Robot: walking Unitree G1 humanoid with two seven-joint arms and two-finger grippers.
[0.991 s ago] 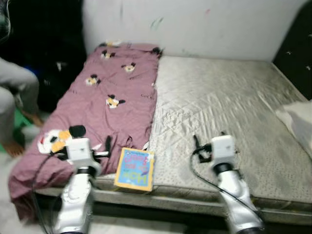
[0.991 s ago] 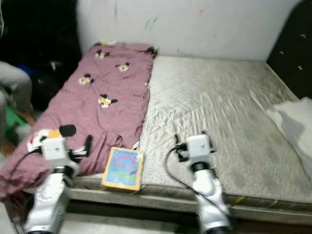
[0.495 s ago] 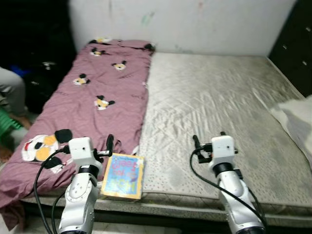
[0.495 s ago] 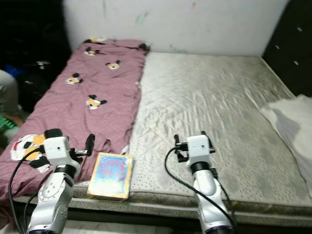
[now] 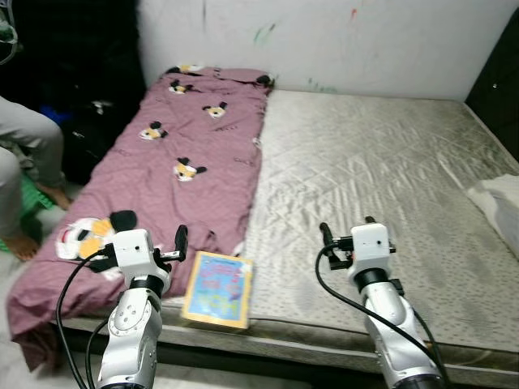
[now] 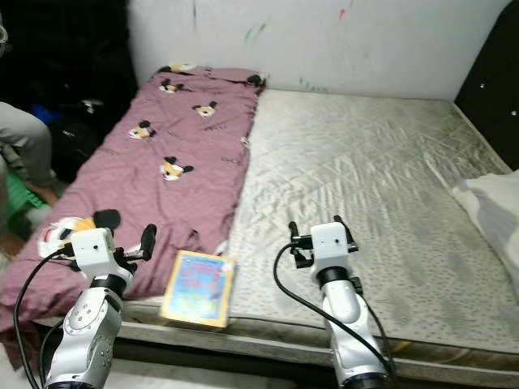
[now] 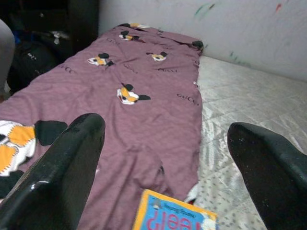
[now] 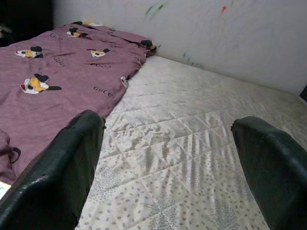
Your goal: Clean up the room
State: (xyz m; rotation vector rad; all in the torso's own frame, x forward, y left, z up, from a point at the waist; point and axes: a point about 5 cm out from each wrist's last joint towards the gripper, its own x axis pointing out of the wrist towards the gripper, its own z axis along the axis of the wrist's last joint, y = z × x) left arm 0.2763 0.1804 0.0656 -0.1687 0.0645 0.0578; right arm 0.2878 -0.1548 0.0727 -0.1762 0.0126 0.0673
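A colourful blue and yellow picture book (image 5: pixel 217 288) lies flat at the front edge of the grey quilted mattress (image 5: pixel 381 162), beside a purple blanket (image 5: pixel 190 158) printed with cartoon mice. My left gripper (image 7: pixel 163 163) hovers open over the blanket's near end, with the book's top edge (image 7: pixel 175 218) just below and ahead of it. My right gripper (image 8: pixel 168 158) is held open above bare mattress, to the right of the book. Neither holds anything.
A person's legs in grey trousers (image 5: pixel 28 150) are at the far left beside the bed, near a green item on the floor. A white cloth (image 5: pixel 496 203) lies at the mattress's right edge. A dark headboard (image 5: pixel 503 73) stands at the back right, and a white wall runs behind.
The whole picture has swung a little, so the camera moved. The book and the blanket have shifted a little relative to both open grippers.
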